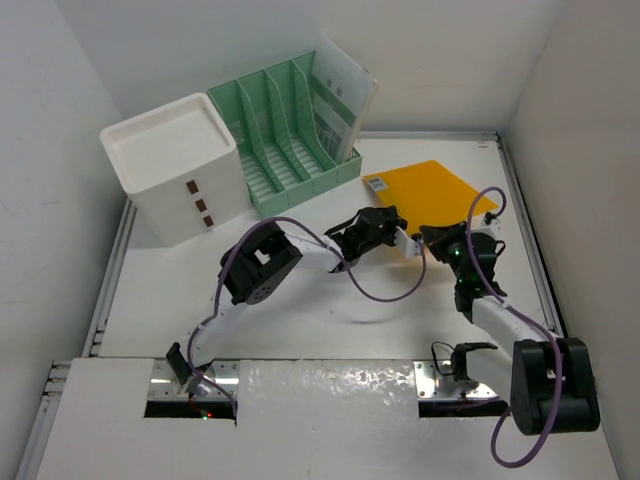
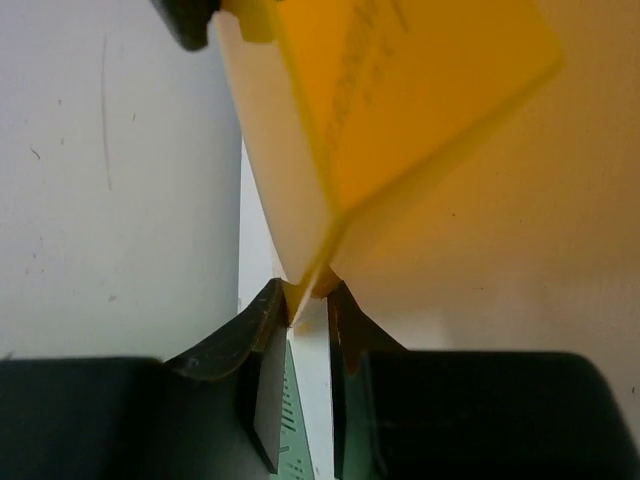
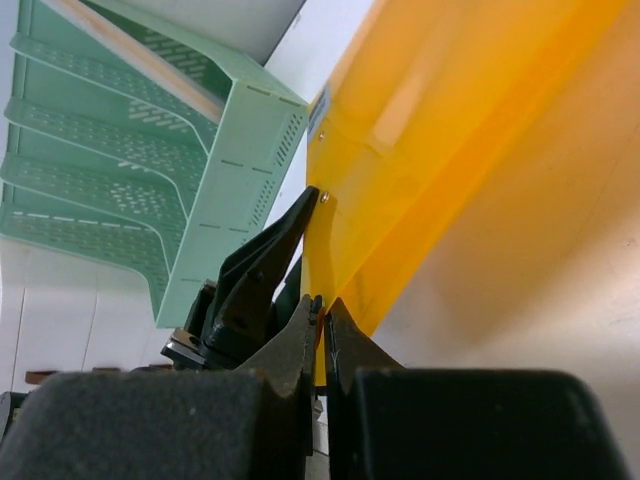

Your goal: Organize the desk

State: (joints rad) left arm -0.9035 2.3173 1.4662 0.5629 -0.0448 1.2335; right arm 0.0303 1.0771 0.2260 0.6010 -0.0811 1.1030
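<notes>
Surface (image 1: 150, 300), white and matte with silver rails along its edges, fills the overhead view and carries everything else. A white drawer box (image 1: 175, 170) stands at its far left corner, with three small brown tabs on its front. Close on its right sits a mint-green file organizer (image 1: 285, 135) with several slots; printed papers (image 1: 345, 85) lean in the rightmost slot. An orange folder (image 1: 435, 190) sits at the far right of the surface, near the organizer's right end. Both arms extend to the folder's near edge. The left gripper (image 2: 308, 300) meets it from the left, its jaws almost together and pinching a corner of the folder. The right gripper (image 3: 322, 305), just beside it, has its jaws pressed together on the same folder's edge. Purple cables (image 1: 385, 290) loop along both arms.
</notes>
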